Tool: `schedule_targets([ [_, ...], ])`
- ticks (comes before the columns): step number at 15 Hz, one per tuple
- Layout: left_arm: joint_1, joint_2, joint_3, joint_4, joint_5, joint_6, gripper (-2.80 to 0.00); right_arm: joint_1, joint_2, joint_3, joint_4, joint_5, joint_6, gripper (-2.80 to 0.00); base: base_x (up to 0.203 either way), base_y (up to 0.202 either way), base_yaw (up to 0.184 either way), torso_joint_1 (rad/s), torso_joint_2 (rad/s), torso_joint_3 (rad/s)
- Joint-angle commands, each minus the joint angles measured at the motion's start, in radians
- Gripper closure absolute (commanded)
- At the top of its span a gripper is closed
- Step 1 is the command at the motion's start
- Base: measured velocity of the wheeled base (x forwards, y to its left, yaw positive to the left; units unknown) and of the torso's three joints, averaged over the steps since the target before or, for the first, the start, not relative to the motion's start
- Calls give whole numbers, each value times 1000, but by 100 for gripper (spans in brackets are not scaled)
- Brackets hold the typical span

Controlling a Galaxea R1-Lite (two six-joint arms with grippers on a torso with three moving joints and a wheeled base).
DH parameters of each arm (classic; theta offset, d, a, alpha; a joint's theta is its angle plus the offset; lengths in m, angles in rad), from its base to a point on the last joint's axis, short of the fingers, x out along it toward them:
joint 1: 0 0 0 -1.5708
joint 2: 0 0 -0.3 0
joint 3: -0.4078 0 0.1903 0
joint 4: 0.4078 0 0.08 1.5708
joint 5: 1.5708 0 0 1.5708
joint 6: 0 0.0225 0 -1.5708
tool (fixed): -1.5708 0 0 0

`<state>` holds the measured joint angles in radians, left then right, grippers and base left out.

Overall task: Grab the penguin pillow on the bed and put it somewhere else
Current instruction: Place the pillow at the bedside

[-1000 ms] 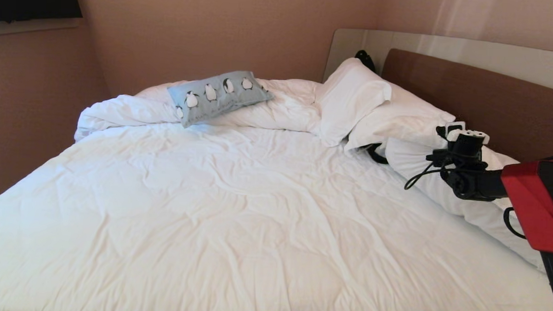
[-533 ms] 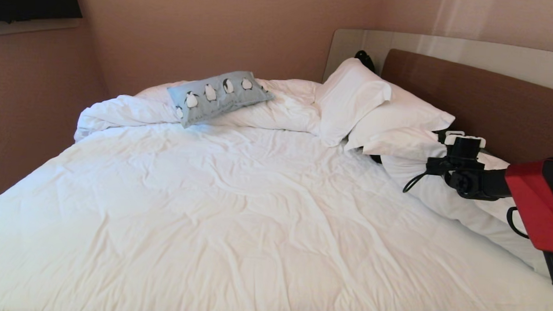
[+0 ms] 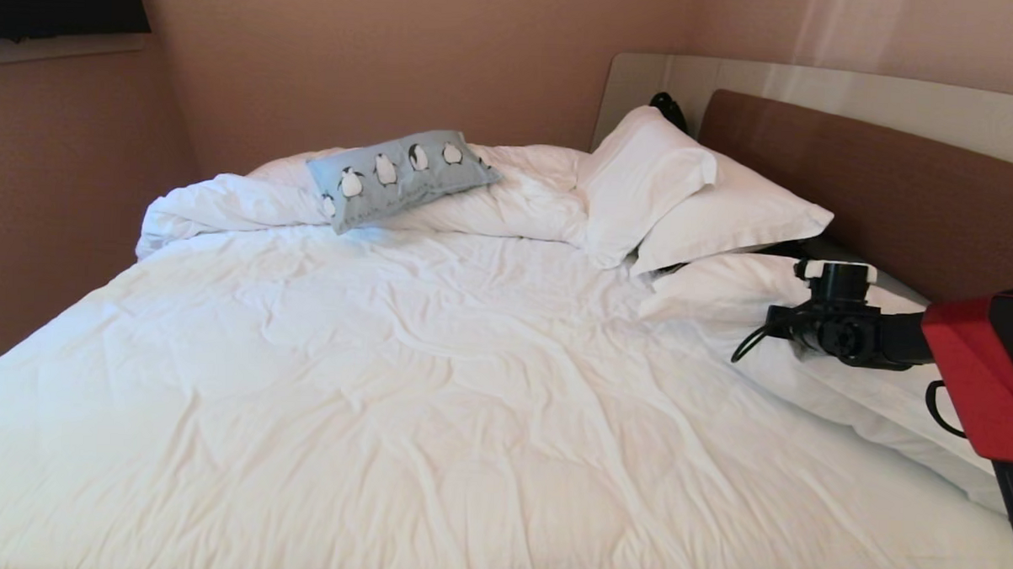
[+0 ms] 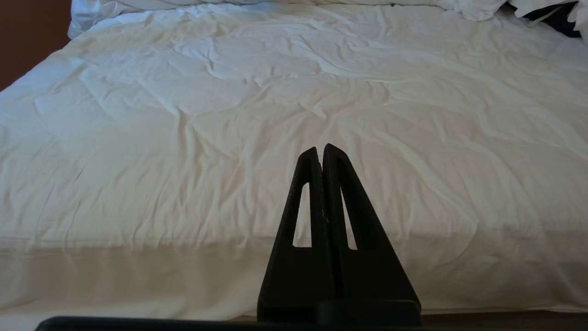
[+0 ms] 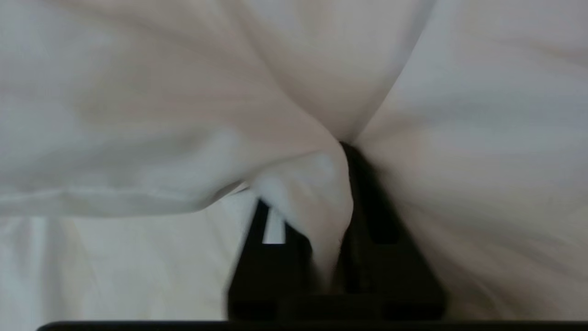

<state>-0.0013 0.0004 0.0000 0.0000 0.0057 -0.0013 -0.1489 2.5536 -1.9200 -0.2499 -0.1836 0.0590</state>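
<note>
From the head view we count one penguin pillow point(image 3: 401, 175) — pale blue, lying on the bunched duvet at the far edge of the bed point(image 3: 434, 417), near the far left corner — and three white pillows: two leaning at the brown headboard point(image 3: 881, 184) and a third white pillow point(image 3: 759, 302) lying flat near the right edge. We see one arm here, our right; its right claw point(image 3: 835, 273) sits over that third pillow, well apart from the penguin pillow.

The left wrist view adds what the head view leaves out: our left claw point(image 4: 320, 154), both fingers pressed together on nothing, level above the near edge of the bed.

The right wrist view shows only white cloth close up — a fold of the white pillow point(image 5: 317, 202) lies between the two dark fingers, which stand slightly apart around it. We cannot tell whether they grip it.
</note>
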Motion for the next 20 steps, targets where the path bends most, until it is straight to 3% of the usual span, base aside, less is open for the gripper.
schedule_targets([
  [1,0,0,1,0,0,0,0,0,-12,7,-2,3,14,-280,0,0,0,0,0,0],
  [3,0,0,0,0,0,0,0,0,-61,37,1,23,42,-280,0,0,0,0,0,0],
  [9,0,0,2,0,0,0,0,-14,-330,266,80,295,42,-280,0,0,0,0,0,0],
  [12,0,0,0,0,0,0,0,-48,-398,297,103,312,25,-280,0,0,0,0,0,0],
  [14,0,0,1,0,0,0,0,-93,-421,331,110,312,-44,-280,0,0,0,0,0,0],
  [16,0,0,1,0,0,0,0,-138,-428,339,112,316,-44,-280,0,0,0,0,0,0],
  [17,0,0,0,0,0,0,0,-161,-437,348,114,317,-27,0,0,0,0,0,0,0],
  [20,0,0,0,0,0,0,0,-224,-492,417,114,367,102,0,0,0,0,0,0,0],
])
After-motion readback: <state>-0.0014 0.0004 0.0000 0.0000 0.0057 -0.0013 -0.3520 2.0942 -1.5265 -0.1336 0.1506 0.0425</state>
